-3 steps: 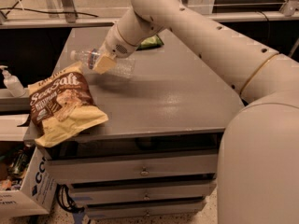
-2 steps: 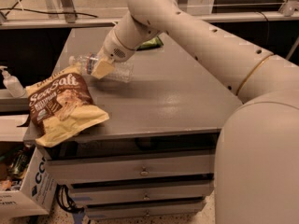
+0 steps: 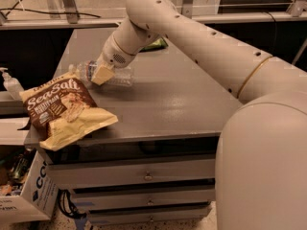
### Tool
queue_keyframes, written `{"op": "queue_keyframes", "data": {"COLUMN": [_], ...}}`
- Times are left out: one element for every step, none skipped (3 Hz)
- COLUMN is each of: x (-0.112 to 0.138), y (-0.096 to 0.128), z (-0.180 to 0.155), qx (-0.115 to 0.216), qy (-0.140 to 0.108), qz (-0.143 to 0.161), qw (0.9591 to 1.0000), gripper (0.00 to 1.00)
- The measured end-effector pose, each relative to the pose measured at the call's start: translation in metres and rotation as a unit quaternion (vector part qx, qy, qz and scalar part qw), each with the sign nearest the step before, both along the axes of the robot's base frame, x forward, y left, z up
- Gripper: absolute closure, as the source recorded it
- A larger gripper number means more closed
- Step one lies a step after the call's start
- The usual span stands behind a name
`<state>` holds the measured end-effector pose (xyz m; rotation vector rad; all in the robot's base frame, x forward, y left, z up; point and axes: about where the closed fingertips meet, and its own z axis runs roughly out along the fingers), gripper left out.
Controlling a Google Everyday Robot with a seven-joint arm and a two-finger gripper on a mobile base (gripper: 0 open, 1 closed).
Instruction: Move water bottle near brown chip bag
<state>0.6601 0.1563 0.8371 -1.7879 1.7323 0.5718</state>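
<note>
Camera view | hand (image 3: 102,74) resting on lying water bottle (image 3: 120,76), partly hiding it | brown chip bag (image 3: 62,107) just beside.

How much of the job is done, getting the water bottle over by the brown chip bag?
Nearly done, it looks. The water bottle lies on its side on the table, with its cap close to the brown chip bag. In hand: nothing; the claw sits on the bottle's middle. Left: probably just backing the claw away, maybe after a small nudge closer.
</note>
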Motion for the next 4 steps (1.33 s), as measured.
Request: {"op": "queue_keyframes", "data": {"x": [0.0, 0.0017, 0.0032, 0.0032], "y": [0.0, -0.0023, -0.0042, -0.0042], "z": [0.0, -0.0009, -0.0014, -0.0014], "qx": [0.0, -0.001, -0.002, -0.002], "qy": [0.0, 0.002, 0.004, 0.004], "qz": [0.0, -0.004, -0.008, -0.008], "qw": [1.0, 1.0, 1.0, 1.0], "gripper": [0.67, 0.44, 0.21, 0.01]}}
